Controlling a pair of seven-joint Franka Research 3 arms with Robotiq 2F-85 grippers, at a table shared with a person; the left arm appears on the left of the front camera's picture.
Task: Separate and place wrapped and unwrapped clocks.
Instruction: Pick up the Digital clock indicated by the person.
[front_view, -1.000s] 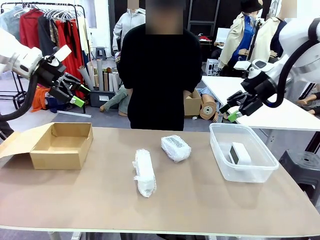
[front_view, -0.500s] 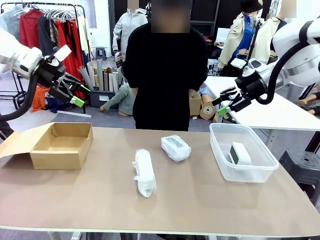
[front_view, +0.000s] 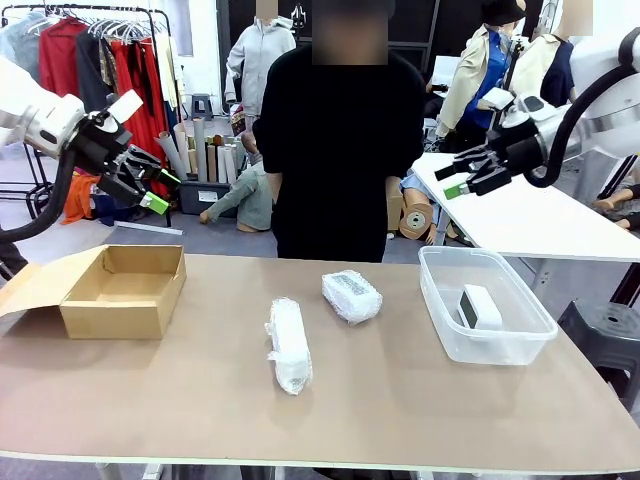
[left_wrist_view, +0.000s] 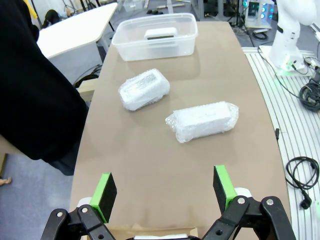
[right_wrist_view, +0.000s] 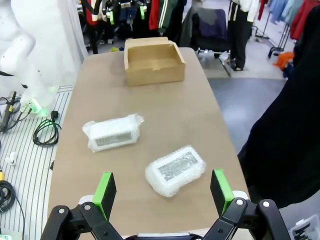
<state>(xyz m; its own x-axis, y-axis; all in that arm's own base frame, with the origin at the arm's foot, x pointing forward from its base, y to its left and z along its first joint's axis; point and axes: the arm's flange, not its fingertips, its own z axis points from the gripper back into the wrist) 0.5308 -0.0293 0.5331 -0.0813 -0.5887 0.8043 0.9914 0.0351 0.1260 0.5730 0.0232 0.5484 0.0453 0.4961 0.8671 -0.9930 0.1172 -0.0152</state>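
Midway along the brown counter (front_view: 200, 400), between the open cardboard box (front_view: 125, 290) on the left and the clear plastic tub (front_view: 440, 300) holding the bare white block (front_view: 480, 306) on the right, lie two bundles. The long film-wrapped bundle (front_view: 288, 345) has its long axis running from robot toward person (front_view: 335, 150), and the squat film-wrapped bundle (front_view: 351, 295) lies beyond it rightward. Both sit well below the left claw (front_view: 160, 190), hanging spread and empty high over the box end, and the right claw (front_view: 450, 181), spread and empty high behind the tub; the long bundle looks nearer the left arm.
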